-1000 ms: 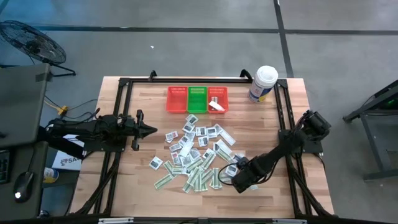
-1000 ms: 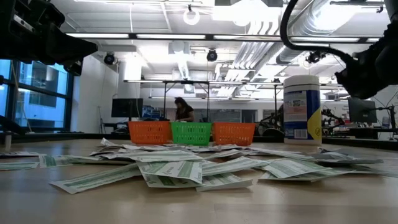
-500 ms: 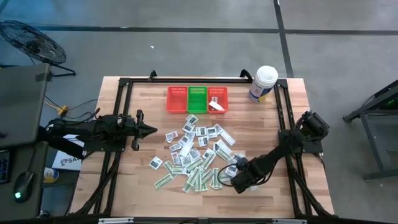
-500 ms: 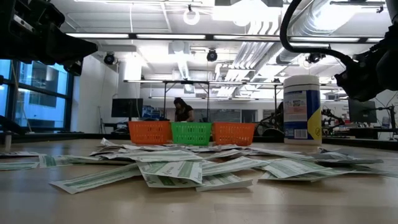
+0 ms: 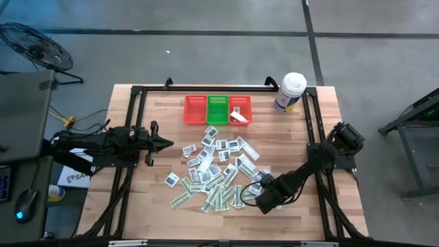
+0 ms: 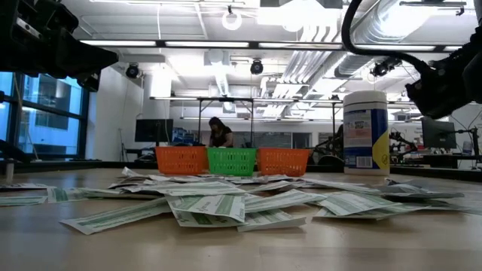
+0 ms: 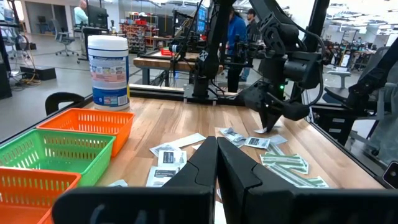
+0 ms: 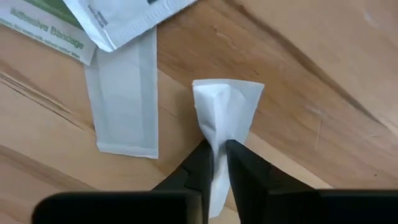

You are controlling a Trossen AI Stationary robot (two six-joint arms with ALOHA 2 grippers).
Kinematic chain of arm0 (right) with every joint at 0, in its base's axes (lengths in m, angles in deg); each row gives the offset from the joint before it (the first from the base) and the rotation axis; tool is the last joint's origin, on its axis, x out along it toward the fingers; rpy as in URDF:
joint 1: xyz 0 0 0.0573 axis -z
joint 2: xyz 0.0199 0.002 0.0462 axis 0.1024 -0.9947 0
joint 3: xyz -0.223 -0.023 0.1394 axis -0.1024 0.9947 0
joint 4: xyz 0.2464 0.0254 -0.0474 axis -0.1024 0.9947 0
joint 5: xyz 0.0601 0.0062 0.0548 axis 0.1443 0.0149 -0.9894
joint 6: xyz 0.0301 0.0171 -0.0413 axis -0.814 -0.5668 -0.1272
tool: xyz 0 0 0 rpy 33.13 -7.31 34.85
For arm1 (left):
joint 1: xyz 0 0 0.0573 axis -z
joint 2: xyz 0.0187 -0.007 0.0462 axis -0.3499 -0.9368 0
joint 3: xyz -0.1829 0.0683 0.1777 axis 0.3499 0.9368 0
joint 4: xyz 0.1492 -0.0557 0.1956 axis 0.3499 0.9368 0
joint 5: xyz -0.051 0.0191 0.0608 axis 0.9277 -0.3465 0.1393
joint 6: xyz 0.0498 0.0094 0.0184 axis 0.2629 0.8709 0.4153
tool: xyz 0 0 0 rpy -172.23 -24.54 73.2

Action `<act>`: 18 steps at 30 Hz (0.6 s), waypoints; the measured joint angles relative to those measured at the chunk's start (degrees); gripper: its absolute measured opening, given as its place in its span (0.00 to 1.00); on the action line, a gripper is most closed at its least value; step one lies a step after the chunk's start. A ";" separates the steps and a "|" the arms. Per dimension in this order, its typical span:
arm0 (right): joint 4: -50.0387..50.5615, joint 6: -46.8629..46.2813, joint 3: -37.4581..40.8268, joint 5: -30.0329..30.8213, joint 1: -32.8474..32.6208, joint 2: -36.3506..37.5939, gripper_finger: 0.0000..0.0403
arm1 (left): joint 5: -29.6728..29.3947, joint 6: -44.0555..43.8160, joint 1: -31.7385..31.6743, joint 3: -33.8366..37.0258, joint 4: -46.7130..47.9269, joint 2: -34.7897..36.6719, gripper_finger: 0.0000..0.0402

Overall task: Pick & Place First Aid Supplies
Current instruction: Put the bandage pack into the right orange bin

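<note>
The first aid supplies (image 5: 214, 171) are small white and green-and-white paper packets, strewn flat over the middle of the wooden table (image 5: 158, 206). My right gripper (image 5: 259, 195) points down at the pile's near right edge and is shut on one white packet (image 8: 227, 106). The left wrist view also shows that gripper (image 7: 270, 124) over the packets. My left gripper (image 5: 169, 143) is shut and holds nothing; it hangs level above the table's left side with its fingers (image 7: 205, 165) pointing at the pile. My right gripper pinches the white packet's near part (image 8: 216, 146) between its two fingers, which come from above and point down. The paper is creased into a ridge where the fingers meet it, and its free end (image 8: 233, 93) fans out over the wood. Whether the packet is off the table I cannot tell.
A red basket (image 5: 195, 110), a green basket (image 5: 217, 110) and a second red basket (image 5: 240, 110) stand in a row at the far edge; the right one holds a packet. A white tub (image 5: 289, 92) stands at the far right. A plain white strip (image 8: 124, 99) lies beside the held packet.
</note>
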 joint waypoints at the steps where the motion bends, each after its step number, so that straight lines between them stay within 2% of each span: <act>1: 0.19 0.08 0.05 1.12 -0.02 0.40 0.06 | 0.00 0.00 0.01 0.00 -0.01 -0.01 0.00; 5: 0.17 1.81 0.11 4.08 0.27 3.56 0.01 | 0.00 0.02 0.00 0.00 0.00 0.00 0.00; 11: 0.10 6.93 0.04 9.58 3.01 10.48 0.02 | 0.00 0.00 0.01 0.00 -0.01 0.00 0.00; 18: 0.15 21.94 0.00 15.61 11.79 20.94 0.02 | 0.00 0.02 0.01 0.00 -0.01 0.00 0.00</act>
